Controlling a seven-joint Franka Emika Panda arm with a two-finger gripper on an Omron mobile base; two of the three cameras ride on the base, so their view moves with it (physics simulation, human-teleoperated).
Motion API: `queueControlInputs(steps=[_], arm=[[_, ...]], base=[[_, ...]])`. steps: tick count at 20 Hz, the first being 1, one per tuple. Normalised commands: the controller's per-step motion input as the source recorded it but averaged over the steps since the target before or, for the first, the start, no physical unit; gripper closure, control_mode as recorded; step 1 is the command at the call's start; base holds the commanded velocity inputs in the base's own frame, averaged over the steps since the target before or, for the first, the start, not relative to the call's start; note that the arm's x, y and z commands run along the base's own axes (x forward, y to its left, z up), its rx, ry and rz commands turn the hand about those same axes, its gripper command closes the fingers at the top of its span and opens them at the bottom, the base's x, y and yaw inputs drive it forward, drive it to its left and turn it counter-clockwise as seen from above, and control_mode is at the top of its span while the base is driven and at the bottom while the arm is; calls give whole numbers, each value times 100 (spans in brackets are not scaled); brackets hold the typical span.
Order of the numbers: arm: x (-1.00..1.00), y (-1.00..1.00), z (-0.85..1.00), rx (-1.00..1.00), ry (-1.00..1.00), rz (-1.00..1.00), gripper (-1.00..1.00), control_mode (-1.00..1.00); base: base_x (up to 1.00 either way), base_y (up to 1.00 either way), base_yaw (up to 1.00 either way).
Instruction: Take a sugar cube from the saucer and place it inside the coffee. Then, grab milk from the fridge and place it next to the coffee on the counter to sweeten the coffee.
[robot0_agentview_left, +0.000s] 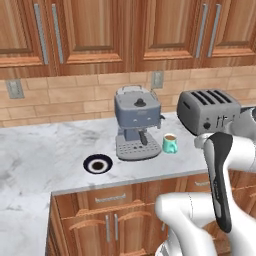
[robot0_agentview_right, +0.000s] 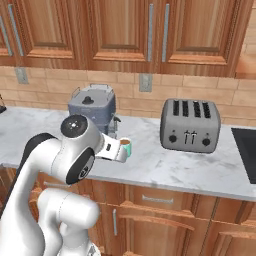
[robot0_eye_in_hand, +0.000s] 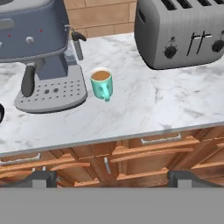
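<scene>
The sugar's already been taken by the looks of it: the sugar cube can't be made out on the saucer (robot0_agentview_left: 97, 164) sitting left of the coffee (robot0_agentview_left: 170, 143), past the espresso machine (robot0_agentview_left: 136, 125), and the gripper (robot0_eye_in_hand: 113, 178) is being held wide and empty in front of the counter (robot0_agentview_left: 45, 150).
</scene>
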Motion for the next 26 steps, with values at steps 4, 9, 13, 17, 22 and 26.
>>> queueControlInputs(steps=[4, 9, 13, 17, 22, 26], arm=[[0, 0, 0, 0, 0, 0, -100, 100], [0, 0, 0, 0, 0, 0, -100, 100], [0, 0, 0, 0, 0, 0, -100, 100], [0, 0, 0, 0, 0, 0, -100, 100], [0, 0, 0, 0, 0, 0, -100, 100], [0, 0, 0, 0, 0, 0, -100, 100]], base=[[-26, -19, -19], [-11, -34, -32], [-1, -56, -43], [-1, -68, -52], [-9, -77, -59], [-4, -76, -64]])
